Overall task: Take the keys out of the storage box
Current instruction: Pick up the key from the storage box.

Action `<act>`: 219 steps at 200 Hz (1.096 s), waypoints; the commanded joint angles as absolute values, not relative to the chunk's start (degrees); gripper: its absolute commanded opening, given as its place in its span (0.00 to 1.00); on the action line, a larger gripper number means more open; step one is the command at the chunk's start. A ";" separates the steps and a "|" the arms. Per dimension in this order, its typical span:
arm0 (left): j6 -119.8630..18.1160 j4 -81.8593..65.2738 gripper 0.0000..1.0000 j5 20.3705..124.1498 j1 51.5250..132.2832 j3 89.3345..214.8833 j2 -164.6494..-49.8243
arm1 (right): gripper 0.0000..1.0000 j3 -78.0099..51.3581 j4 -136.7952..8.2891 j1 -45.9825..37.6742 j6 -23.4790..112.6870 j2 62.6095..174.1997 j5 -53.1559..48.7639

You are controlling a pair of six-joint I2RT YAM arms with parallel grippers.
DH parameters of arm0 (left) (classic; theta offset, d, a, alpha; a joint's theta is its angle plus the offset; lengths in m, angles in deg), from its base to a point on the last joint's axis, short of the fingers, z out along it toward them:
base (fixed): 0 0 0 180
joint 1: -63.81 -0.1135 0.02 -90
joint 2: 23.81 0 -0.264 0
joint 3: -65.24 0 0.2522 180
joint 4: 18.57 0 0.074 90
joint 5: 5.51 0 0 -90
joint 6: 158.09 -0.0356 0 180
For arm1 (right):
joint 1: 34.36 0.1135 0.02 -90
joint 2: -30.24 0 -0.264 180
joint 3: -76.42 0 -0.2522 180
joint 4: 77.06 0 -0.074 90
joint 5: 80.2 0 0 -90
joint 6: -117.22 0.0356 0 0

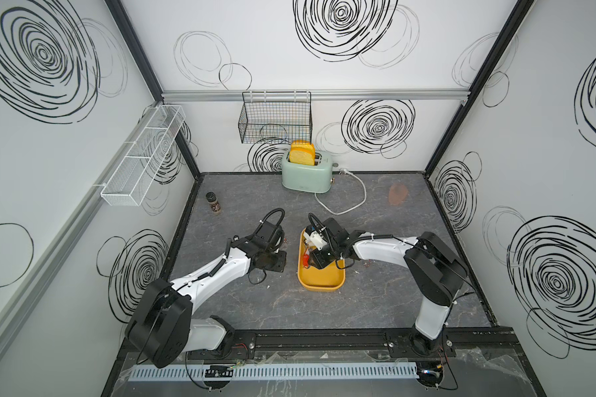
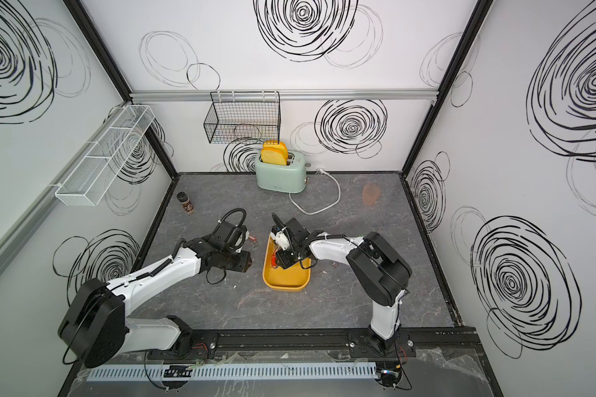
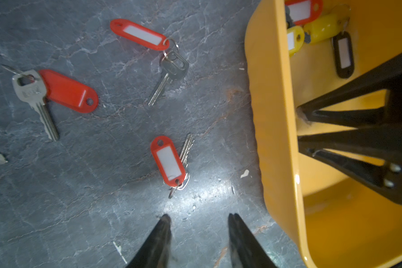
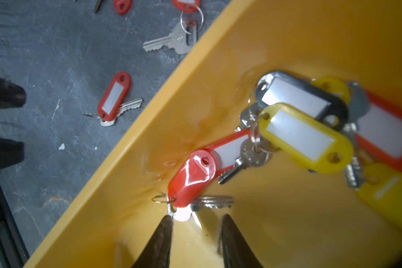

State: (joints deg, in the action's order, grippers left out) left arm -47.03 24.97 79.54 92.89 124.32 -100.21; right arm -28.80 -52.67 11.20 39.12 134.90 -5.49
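Note:
The storage box (image 1: 324, 280) (image 2: 288, 280) is a mustard-yellow tray near the middle of the table. In the right wrist view several keys lie in it: a red-tagged one (image 4: 195, 176), a yellow-tagged one (image 4: 304, 137) and a black-tagged one (image 4: 299, 95). My right gripper (image 4: 196, 219) is open inside the box, its tips just short of the red-tagged key's silver head, with nothing between them. My left gripper (image 3: 199, 219) is open and empty over the table beside the box wall (image 3: 276, 116). Three red-tagged keys (image 3: 167, 160) (image 3: 137, 34) (image 3: 67, 90) lie on the table in front of it.
A mint toaster (image 1: 307, 173) with bread slices stands at the back, its white cord (image 1: 353, 197) looping to the right. A spice jar (image 1: 214, 202) stands at the back left. A black wire basket (image 1: 276, 117) and a white mesh basket (image 1: 145, 154) hang on the walls.

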 commanded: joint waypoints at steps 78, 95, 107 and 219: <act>-46.39 23.84 0.45 79.24 92.15 122.86 -99.00 | 0.34 -20.06 -54.13 8.02 39.36 140.55 0.95; -46.30 23.84 0.45 79.22 92.11 122.77 -98.88 | 0.33 -18.50 -53.48 7.70 39.26 141.91 0.73; -46.30 23.85 0.45 79.26 92.11 122.75 -98.87 | 0.33 -17.80 -53.16 7.74 38.95 142.70 0.40; -46.69 23.58 0.45 78.79 91.45 122.78 -99.72 | 0.33 -17.76 -52.28 9.04 37.68 144.12 0.05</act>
